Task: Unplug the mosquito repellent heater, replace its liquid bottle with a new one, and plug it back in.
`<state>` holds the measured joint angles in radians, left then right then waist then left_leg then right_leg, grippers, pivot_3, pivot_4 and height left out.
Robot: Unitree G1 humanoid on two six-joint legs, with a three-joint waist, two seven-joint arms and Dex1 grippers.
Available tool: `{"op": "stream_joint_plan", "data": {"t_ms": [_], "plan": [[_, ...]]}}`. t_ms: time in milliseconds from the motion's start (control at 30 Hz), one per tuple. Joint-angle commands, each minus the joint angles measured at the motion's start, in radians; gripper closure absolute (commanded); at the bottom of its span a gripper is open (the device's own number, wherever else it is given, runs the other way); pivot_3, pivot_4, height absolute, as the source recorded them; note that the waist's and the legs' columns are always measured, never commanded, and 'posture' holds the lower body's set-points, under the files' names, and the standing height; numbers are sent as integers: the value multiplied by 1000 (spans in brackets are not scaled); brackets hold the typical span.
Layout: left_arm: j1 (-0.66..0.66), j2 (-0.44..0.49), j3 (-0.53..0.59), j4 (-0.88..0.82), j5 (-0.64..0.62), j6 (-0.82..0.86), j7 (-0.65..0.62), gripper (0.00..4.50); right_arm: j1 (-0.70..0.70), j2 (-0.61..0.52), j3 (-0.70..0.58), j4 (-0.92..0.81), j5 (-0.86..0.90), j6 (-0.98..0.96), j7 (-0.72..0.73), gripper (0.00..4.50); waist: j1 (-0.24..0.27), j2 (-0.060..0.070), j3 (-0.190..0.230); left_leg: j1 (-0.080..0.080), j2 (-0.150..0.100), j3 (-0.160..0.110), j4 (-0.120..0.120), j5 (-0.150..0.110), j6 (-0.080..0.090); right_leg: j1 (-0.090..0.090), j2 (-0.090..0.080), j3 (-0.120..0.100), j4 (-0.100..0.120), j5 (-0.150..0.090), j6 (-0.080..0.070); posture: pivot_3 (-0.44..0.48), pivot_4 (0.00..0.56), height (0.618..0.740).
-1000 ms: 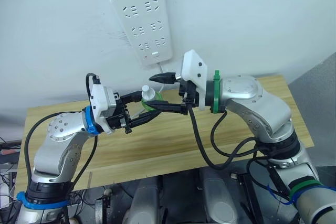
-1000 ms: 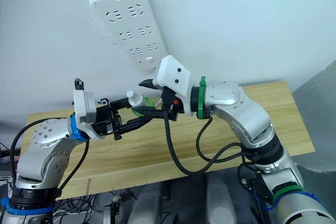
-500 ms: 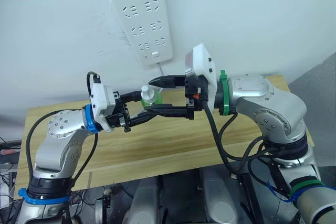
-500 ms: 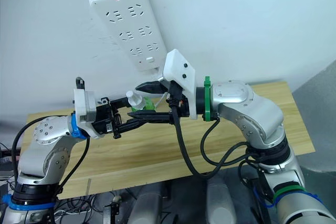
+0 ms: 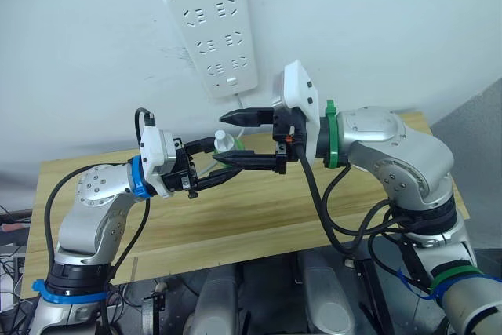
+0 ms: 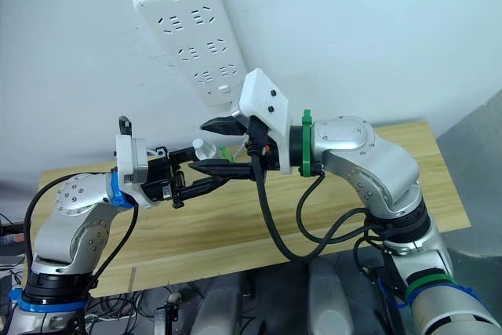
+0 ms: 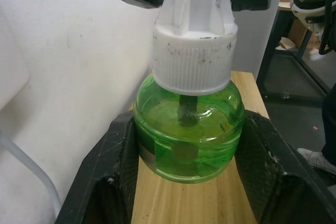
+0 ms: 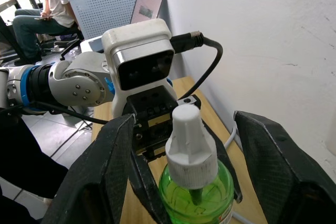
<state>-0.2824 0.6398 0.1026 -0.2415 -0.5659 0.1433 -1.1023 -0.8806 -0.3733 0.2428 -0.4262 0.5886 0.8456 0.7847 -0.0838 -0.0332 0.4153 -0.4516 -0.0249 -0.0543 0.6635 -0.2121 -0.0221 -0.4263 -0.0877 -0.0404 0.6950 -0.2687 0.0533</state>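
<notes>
Green liquid bottle [image 7: 188, 127], white ribbed cap [image 7: 193, 64], seemingly upright

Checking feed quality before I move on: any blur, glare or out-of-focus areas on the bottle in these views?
Left wrist view: the green bottle and its white cap are sharp, with soft highlights on the glassy body; the background room is blurred. Right wrist view: cap crisp, the right gripper's fingers at the edges slightly soft, the window far behind washed out. Head views: even lighting, faint shadows on the wall.
</notes>
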Motion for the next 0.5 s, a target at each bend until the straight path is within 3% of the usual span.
{"op": "stream_joint_plan", "data": {"t_ms": [33, 133, 267, 500], "plan": [[1, -6, 1, -22, -1, -18, -3, 2276, -18, 11, 7, -21, -5, -24, 2, 1720, 0, 0, 0, 0, 0, 0, 0, 0, 0, 0, 0, 0, 0, 0, 0, -165, 334, 734], [0, -6, 2, -21, -2, -17, -2, 2276, -18, 11, 10, -20, -9, -26, 3, 2583, 0, 0, 0, 0, 0, 0, 0, 0, 0, 0, 0, 0, 0, 0, 0, -165, 334, 734], [-1, -5, 4, -20, -3, -17, -2, 2276, -15, 11, 13, -21, -13, -26, 5, 4080, 0, 0, 0, 0, 0, 0, 0, 0, 0, 0, 0, 0, 0, 0, 0, -164, 336, 734], [6, 1, 9, -19, -4, -14, -4, 2276, -12, 10, 13, -24, -11, -27, 5, 4192, 0, 0, 0, 0, 0, 0, 0, 0, 0, 0, 0, 0, 0, 0, 0, -160, 337, 734]]}}
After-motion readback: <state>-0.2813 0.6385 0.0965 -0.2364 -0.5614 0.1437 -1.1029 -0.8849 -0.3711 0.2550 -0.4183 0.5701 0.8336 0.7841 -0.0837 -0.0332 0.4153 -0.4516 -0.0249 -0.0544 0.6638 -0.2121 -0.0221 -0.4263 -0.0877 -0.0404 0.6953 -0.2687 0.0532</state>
